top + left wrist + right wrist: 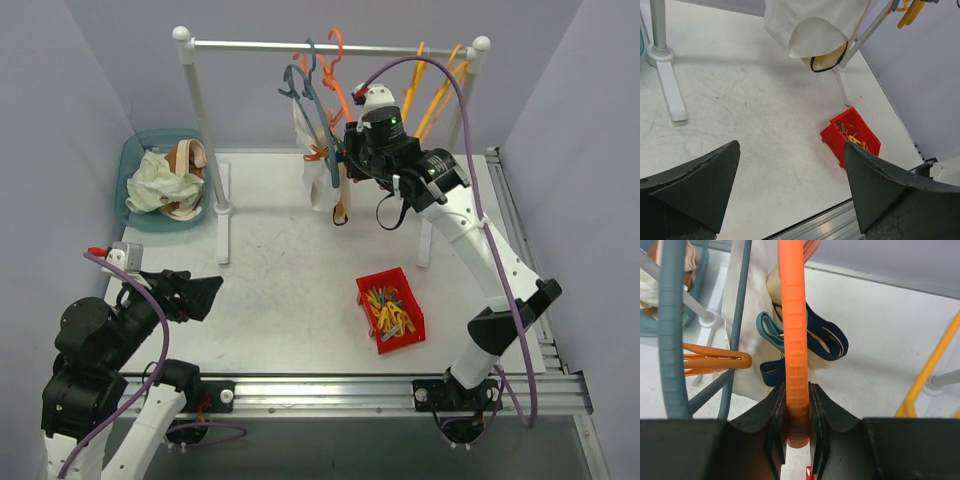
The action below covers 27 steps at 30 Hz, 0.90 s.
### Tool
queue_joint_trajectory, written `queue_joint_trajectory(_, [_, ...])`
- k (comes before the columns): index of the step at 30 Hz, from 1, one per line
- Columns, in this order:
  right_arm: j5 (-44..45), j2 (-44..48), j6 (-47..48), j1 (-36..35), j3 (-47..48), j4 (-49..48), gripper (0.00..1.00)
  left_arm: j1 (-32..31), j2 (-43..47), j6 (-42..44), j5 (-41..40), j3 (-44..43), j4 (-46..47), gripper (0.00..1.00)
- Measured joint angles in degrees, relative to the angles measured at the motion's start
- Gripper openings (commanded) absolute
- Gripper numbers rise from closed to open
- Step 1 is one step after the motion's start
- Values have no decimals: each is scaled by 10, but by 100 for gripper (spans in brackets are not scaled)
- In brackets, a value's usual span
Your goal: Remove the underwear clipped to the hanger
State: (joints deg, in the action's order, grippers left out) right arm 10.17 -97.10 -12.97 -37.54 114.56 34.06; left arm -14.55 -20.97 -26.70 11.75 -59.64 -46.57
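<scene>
Pale lilac walls close round a white tabletop point(280, 270), and a white clothes rack point(330, 45) stands at its far side. Both garments hang from that rack, not yet freed. The plain white fabric briefs point(782, 20) and the cream fabric briefs with dark trim point(826, 59) hang just beyond and below the right gripper point(799, 395).

That gripper is clenched on the ribbed orange plastic hanger point(791, 315), the bar pinched flat between its two dark fingers. Just ahead of the fingertips, a teal plastic clip point(770, 330) bites the dark trim beside the orange bar. An orange plastic clip point(715, 360) off to their left seems to pin the white fabric near a blue-grey plastic hanger point(670, 315).

Well apart from all this, the left gripper point(792, 170) hovers high over the table with its fingers spread wide, grasping nothing. A red plastic bin point(390, 310) of clips lies ahead of it and to its right.

The step in hand looks like steadying the hanger. To do it well, the right arm should hold the bar firm without twisting it off the rail. The free gripper would then come up under a garment, take the cloth close below its clip, and pull straight down so the clip lets go without tearing.
</scene>
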Motion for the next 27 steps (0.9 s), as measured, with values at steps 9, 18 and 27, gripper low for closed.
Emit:
queue_joint_trajectory(9, [4,50,5,0,-26,-31,0,0,0,0,0,0,0,93])
queue_joint_trajectory(18, [25,85,7,-4,-154,-127,0,0,0,0,-6,0,0,93])
queue_joint_trajectory(27, [47,130,9,-9,-183,-195,0,0,0,-1,-6,0,1,93])
